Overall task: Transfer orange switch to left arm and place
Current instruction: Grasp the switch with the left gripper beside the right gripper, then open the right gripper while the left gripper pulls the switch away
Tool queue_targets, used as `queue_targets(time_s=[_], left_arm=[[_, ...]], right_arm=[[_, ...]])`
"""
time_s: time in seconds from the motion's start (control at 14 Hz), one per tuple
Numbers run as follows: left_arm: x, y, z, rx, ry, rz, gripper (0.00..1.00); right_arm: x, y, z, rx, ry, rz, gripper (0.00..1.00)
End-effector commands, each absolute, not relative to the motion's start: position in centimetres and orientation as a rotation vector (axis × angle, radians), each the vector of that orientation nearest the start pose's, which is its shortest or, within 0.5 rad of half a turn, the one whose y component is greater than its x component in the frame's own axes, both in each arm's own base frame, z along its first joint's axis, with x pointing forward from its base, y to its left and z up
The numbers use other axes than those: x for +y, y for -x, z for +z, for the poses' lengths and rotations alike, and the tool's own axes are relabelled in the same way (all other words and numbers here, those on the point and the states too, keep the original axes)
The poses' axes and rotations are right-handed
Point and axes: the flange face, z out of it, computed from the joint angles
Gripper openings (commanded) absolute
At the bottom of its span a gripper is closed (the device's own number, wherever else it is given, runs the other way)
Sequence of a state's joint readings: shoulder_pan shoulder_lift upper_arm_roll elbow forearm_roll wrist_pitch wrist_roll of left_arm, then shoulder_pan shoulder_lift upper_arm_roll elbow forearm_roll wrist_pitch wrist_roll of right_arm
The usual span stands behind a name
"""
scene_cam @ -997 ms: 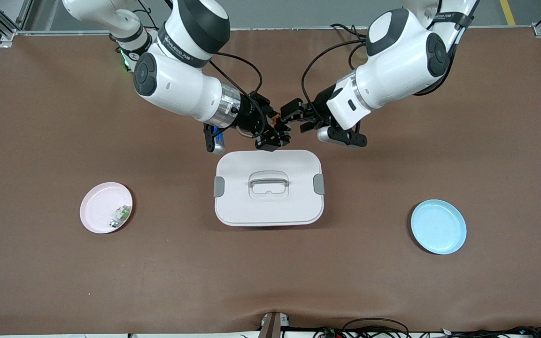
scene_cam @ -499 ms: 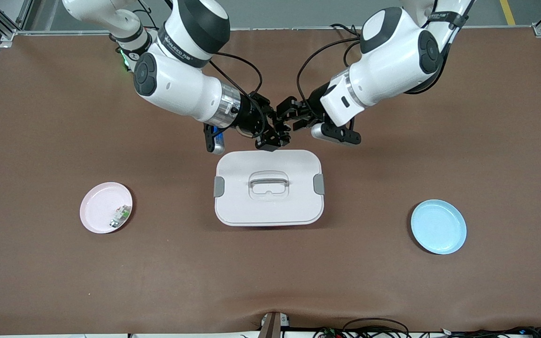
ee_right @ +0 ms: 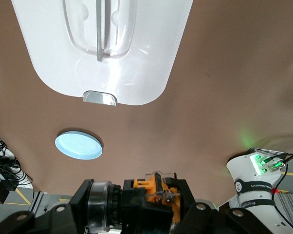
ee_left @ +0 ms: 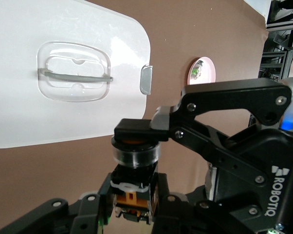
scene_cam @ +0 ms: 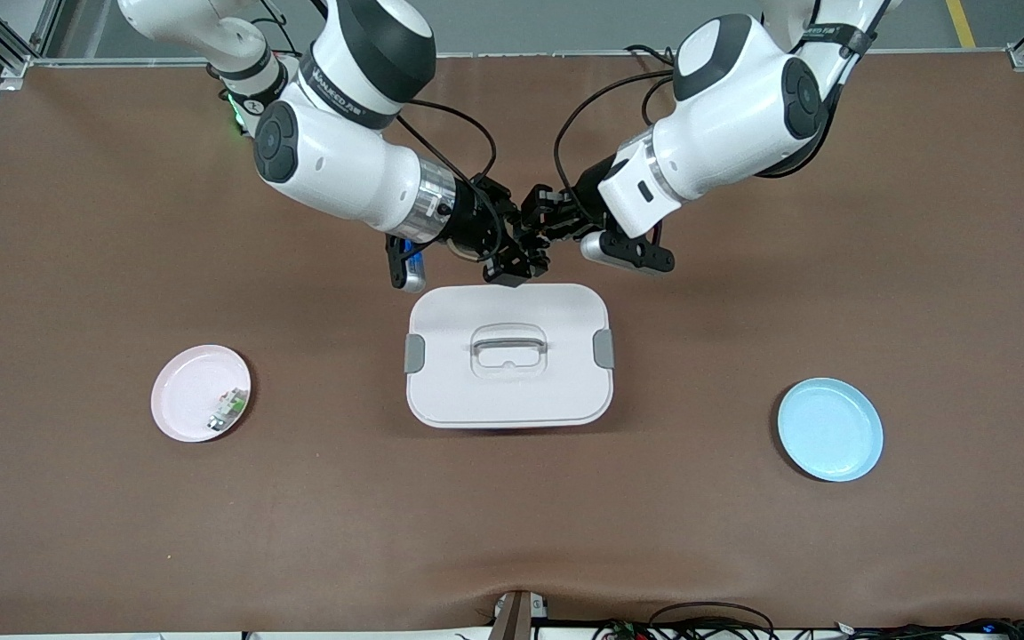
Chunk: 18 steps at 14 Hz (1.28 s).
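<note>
My right claw (scene_cam: 523,253) pinches and my left claw (scene_cam: 540,216) is closing on the tiny black switch with the orange cap (ee_left: 135,171), up over the tabletop beside the big white plastic box (scene_cam: 508,355). It looks light, hard and slippery, so I'd grip its flat black sides.

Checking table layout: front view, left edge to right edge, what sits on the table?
pink plate holding the green-and-white component → box → blue plate

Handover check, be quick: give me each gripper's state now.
Left gripper: closing on the orange switch, over the table beside the box.
Right gripper: shut on the orange switch.
</note>
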<state>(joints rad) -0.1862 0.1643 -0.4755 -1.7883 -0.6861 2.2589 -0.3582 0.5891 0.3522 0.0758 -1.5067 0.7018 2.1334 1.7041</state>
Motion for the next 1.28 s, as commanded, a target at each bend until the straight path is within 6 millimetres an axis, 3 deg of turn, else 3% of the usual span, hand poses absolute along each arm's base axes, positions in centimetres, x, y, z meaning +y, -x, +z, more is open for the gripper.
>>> queue_targets(time_s=[0.0,0.07,0.14,0.21,0.57,0.71,0.85,1.0,1.21], left_arm=[[-37.9,-50.4,51.5,0.101,-2.420,-0.072,0.00],[-36.9,-50.7,51.8,0.102,-2.429,-0.083,0.00],[-36.2,-51.0,51.9,0.101,-2.434,-0.092,0.00],[-35.7,-51.2,52.6,0.100,-2.434,-0.089,0.00],[-35.1,-51.4,52.6,0.099,-2.440,-0.109,0.00],[-33.4,-52.3,52.4,0.125,-2.452,-0.103,0.00],[-31.5,-52.9,52.0,0.098,-2.530,-0.110,0.00],[-28.6,-54.4,51.9,0.110,-2.592,-0.078,0.00],[-24.2,-56.0,50.7,-0.013,-2.689,-0.047,0.00]], right_arm=[[44.2,-53.1,51.3,1.612,1.998,0.679,0.27],[44.2,-53.0,51.3,1.610,1.999,0.680,0.38],[44.1,-53.1,51.3,1.611,1.998,0.678,0.61],[44.1,-53.2,51.3,1.614,1.994,0.680,0.97],[43.3,-53.9,51.5,1.621,1.978,0.675,1.00],[41.9,-54.8,51.8,1.628,1.963,0.662,1.00],[39.4,-55.6,52.9,1.576,2.010,0.653,1.00],[35.9,-55.8,53.5,1.361,2.187,0.677,1.00],[30.6,-56.6,53.6,1.110,2.332,0.669,1.00]])
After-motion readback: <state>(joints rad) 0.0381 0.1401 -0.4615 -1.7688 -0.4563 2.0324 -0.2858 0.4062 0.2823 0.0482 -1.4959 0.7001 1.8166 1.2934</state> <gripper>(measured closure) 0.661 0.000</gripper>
